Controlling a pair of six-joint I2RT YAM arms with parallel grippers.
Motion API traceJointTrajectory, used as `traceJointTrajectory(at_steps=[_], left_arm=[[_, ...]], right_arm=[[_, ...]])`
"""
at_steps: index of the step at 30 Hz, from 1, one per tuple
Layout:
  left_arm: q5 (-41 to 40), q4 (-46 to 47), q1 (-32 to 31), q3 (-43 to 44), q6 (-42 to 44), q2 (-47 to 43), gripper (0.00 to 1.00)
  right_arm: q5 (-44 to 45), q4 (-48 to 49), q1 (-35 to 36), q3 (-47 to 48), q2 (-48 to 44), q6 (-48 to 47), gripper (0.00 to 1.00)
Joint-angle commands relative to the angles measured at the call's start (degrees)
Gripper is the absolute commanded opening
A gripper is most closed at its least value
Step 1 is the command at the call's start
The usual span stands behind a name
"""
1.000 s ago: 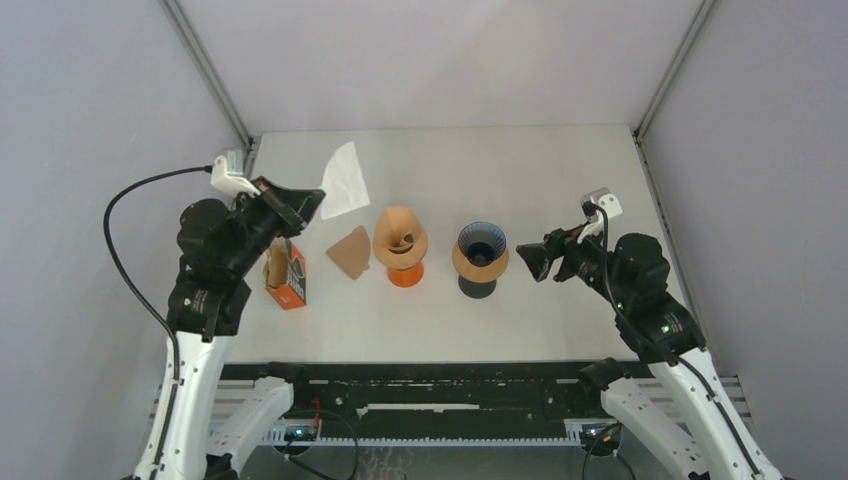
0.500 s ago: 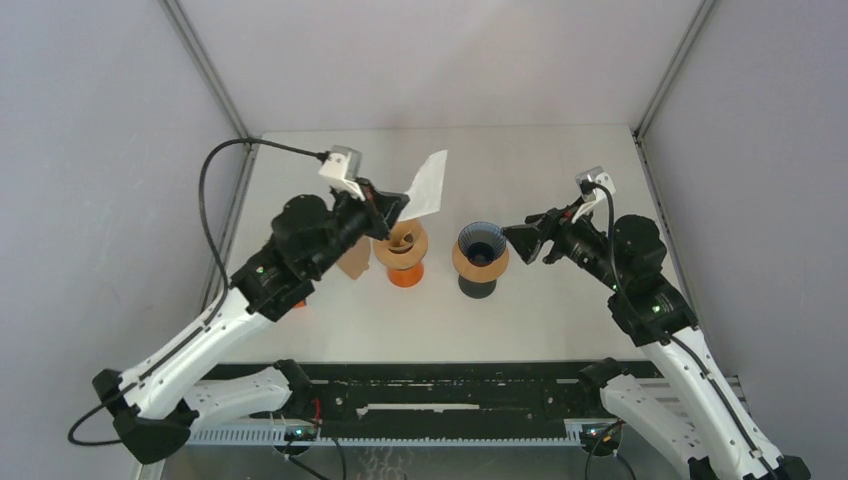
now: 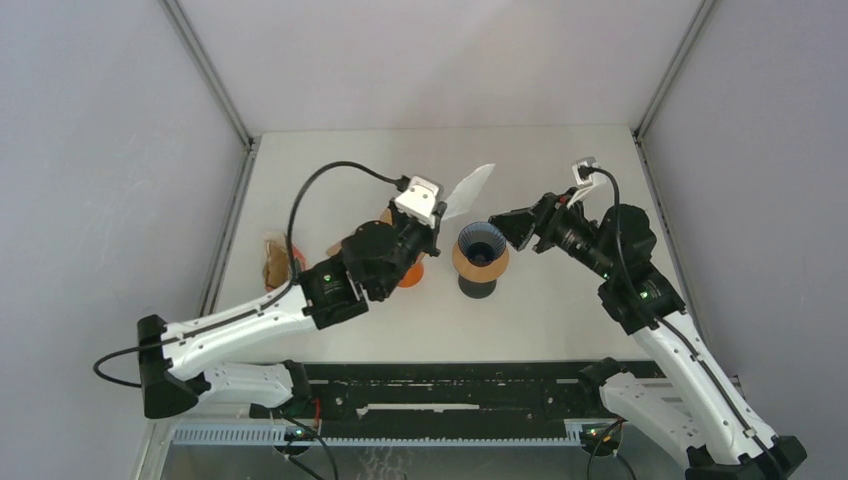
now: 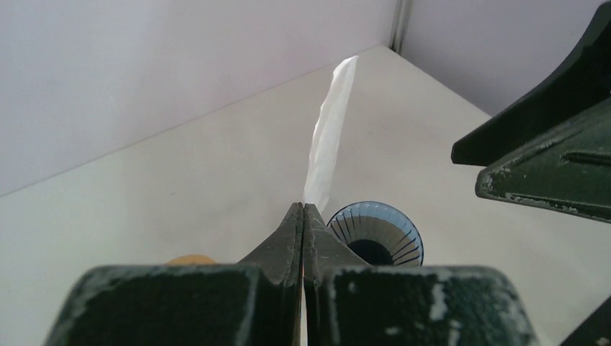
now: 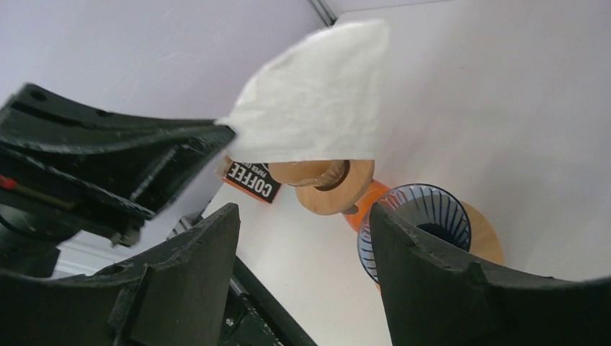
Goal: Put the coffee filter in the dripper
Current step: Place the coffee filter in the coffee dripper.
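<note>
Transfer step: left claw (image 4: 302,216) pinches filter (image 3: 470,188) above dripper (image 3: 481,245); right claw (image 3: 512,228) spread beside it. Next, probably centre and lower.

Overhead view; both wrist cameras toward dripper (image 4: 375,234)

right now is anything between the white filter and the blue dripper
Nothing visible: the left gripper holds the white filter in the air beside the empty blue dripper; the open right gripper hangs on its other side.
</note>
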Motion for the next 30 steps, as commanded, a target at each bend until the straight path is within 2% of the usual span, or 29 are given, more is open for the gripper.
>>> traceJointTrajectory(at_steps=[1, 8, 20, 30], left_arm=[[-5.9, 5.4, -2.8, 0.0, 6.3, 2.4, 0.0], [-7.4, 5.0, -6.3, 0.9, 9.6, 5.3, 0.0], [-1.2, -0.7, -6.5, 1.2, 9.6, 7.2, 0.0], [-3.0, -1.1, -7.3, 2.7, 9.4, 10.1, 0.0]], right_arm=[[0.1, 5.0, 1.0, 2.3, 0.3, 5.0, 0.74], [3.5, 3.3, 1.3, 2.3, 0.1, 5.6, 0.74], [7.2, -9.0, 1.3, 5.3, -0.9, -6.1, 0.74], [11.9, -10.6, 1.4, 5.2, 1.3, 2.1, 0.72]])
